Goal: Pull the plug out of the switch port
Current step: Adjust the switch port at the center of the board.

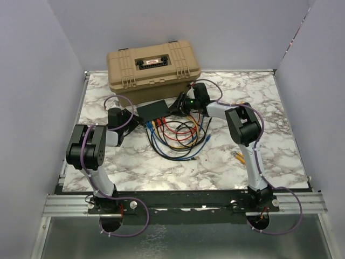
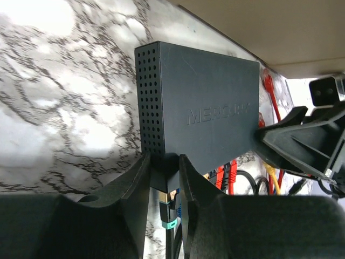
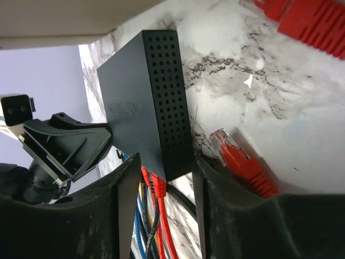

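Note:
The switch [image 1: 152,110] is a flat black box lying on the marble table in front of the tan toolbox. In the left wrist view, my left gripper [image 2: 164,167] straddles the near corner of the switch [image 2: 205,108] and a black plug [image 2: 166,202] with a gold and teal band. The jaws stand narrowly open, with a sliver of marble showing beside the plug. My right gripper [image 3: 163,167] straddles the opposite corner of the switch [image 3: 137,102], open, its right finger [image 3: 215,205] at the perforated side. Red plugs [image 3: 160,186] sit in the ports.
The tan toolbox [image 1: 153,67] stands directly behind the switch. A tangle of red, blue, yellow and black cables [image 1: 178,135] spreads in front of it. A loose red plug [image 3: 237,159] lies beside my right finger. A small yellow item [image 1: 239,157] lies at the right.

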Robot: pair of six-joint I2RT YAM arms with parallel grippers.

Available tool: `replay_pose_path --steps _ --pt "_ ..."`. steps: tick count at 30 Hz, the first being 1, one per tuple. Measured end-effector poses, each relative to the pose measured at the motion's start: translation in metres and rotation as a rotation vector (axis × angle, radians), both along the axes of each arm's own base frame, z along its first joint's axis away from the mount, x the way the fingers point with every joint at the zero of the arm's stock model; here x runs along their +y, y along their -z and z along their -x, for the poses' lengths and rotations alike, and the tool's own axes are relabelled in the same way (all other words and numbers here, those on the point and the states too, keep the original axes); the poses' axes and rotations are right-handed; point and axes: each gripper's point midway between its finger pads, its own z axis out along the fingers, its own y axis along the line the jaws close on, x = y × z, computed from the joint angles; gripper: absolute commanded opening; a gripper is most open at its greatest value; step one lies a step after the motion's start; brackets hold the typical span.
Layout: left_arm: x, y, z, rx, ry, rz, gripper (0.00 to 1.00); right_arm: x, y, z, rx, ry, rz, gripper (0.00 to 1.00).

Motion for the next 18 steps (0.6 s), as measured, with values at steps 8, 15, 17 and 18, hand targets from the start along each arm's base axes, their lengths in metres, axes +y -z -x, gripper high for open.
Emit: replay_pose_path --steps 8,15,17,18 --pt "-0.012 -0.003 0.003 -0.015 0.009 -0.023 0.22 -0.003 0.010 0.004 0.026 -0.022 0.007 0.23" --pt "-0.029 -0.004 0.021 -0.008 0.047 -0.066 0.22 -0.012 0.007 0.007 0.002 -0.055 0.037 0.23" --pt "-0.040 -0.004 0.030 0.001 0.083 -0.082 0.22 -0.020 0.006 0.010 -0.006 -0.063 0.060 0.23" --pt "-0.048 -0.004 0.037 0.008 0.110 -0.094 0.22 -0.024 0.005 0.012 -0.008 -0.066 0.072 0.23"
